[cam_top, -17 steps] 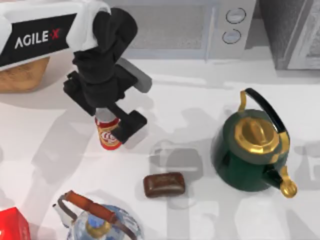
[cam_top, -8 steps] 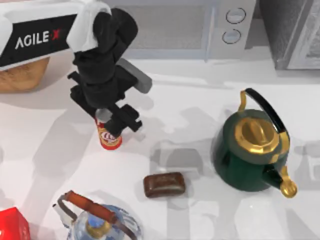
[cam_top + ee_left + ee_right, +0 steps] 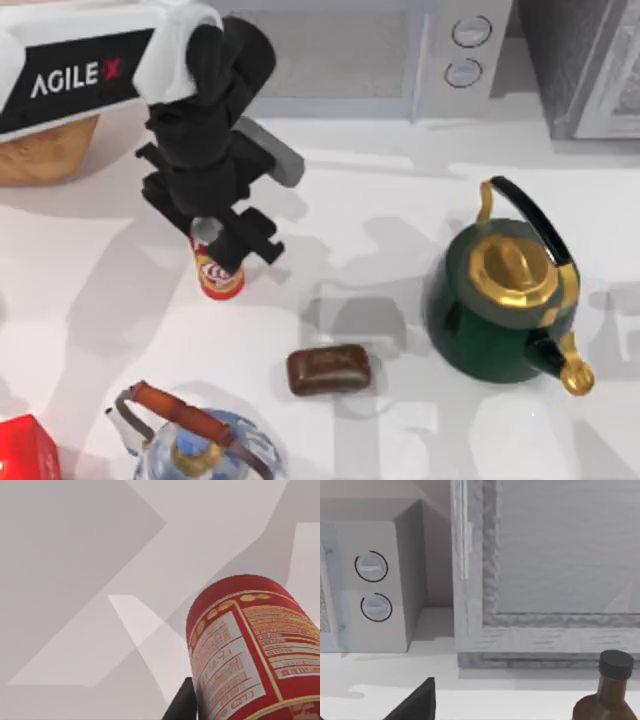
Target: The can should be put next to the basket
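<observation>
From above, little has changed over the last half second: the left hand [image 3: 222, 238] sits where it was, after having shifted a little toward the top view's left and drawn in on the can [image 3: 217, 268] during the half second before that, and the can has stayed about where it was. The can stands upright on the white tabletop [image 3: 380, 225], its silver top tucked under the black fingers [image 3: 252, 240], which are pressed against its upper part from either side, pinching it. The basket [image 3: 45, 148] lies at the far left edge, partly under the white AgileX arm, well apart from the can. Nearer the camera a brown bread loaf [image 3: 329, 368] lies between the can and the green kettle [image 3: 505, 305] with its gold lid, which stands on the right; a glass teapot [image 3: 195, 445] with a brown handle and a red box [image 3: 25, 450] sit at the near left. A microwave [image 3: 400, 55] lines the back. From the left wrist, the can [image 3: 252, 650] shows close up, its printed label side facing the camera, with one dark finger [image 3: 182, 702] beside it and bare tabletop behind. From the right wrist, the microwave's two dials [image 3: 372, 585], a grey cabinet door [image 3: 560, 555] and a brown bottle [image 3: 605, 692] with a black cap appear; I cannot tell how the right hand stands.
</observation>
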{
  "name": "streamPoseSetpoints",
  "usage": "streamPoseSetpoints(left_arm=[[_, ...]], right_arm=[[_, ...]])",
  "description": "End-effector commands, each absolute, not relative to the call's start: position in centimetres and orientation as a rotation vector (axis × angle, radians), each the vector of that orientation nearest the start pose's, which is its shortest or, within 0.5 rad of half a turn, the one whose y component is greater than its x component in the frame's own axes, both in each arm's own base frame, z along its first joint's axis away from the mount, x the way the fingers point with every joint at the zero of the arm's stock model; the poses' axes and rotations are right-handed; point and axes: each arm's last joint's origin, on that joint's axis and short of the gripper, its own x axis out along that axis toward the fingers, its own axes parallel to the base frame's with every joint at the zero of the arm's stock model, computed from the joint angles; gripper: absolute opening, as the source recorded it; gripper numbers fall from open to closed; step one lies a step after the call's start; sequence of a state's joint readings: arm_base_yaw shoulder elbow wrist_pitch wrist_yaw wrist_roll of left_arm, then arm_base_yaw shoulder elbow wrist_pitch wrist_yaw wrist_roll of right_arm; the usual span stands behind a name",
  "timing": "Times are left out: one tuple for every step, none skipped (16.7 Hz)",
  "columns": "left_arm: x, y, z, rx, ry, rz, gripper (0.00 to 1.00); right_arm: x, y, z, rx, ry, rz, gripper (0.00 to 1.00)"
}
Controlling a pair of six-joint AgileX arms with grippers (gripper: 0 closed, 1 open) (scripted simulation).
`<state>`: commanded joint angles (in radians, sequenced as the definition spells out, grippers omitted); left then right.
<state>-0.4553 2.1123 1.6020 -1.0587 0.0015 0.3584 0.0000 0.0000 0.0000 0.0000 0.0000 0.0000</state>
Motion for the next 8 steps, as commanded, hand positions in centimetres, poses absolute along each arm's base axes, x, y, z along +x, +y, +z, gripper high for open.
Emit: streamPoseSetpoints(left_arm=[[36.57, -17.46, 15.97, 0.63, 1.476, -0.629, 0.0], [36.57, -17.46, 15.97, 0.63, 1.476, -0.629, 0.0], [36.57, -17.46, 15.97, 0.63, 1.476, -0.629, 0.0], [36.57, -17.46, 15.97, 0.63, 1.476, -0.629, 0.0], [36.57, -17.46, 15.97, 0.63, 1.476, -0.629, 0.0], [36.56, -17.43, 16.05, 0.629, 1.474, -0.629, 0.0], [36.56, -17.36, 16.01, 0.627, 1.477, -0.627, 0.0], [36.55, -16.96, 15.79, 0.615, 1.491, -0.614, 0.0]], right_arm=[[10.57, -0.12, 16.0, 0.0, 0.0, 0.0, 1.0], [10.57, -0.12, 16.0, 0.0, 0.0, 0.0, 1.0], [10.57, -0.12, 16.0, 0.0, 0.0, 0.0, 1.0], [10.57, -0.12, 16.0, 0.0, 0.0, 0.0, 1.0], [10.57, -0.12, 16.0, 0.0, 0.0, 0.0, 1.0], [10.57, -0.12, 16.0, 0.0, 0.0, 0.0, 1.0], [10.57, -0.12, 16.0, 0.0, 0.0, 0.0, 1.0], [10.57, -0.12, 16.0, 0.0, 0.0, 0.0, 1.0]])
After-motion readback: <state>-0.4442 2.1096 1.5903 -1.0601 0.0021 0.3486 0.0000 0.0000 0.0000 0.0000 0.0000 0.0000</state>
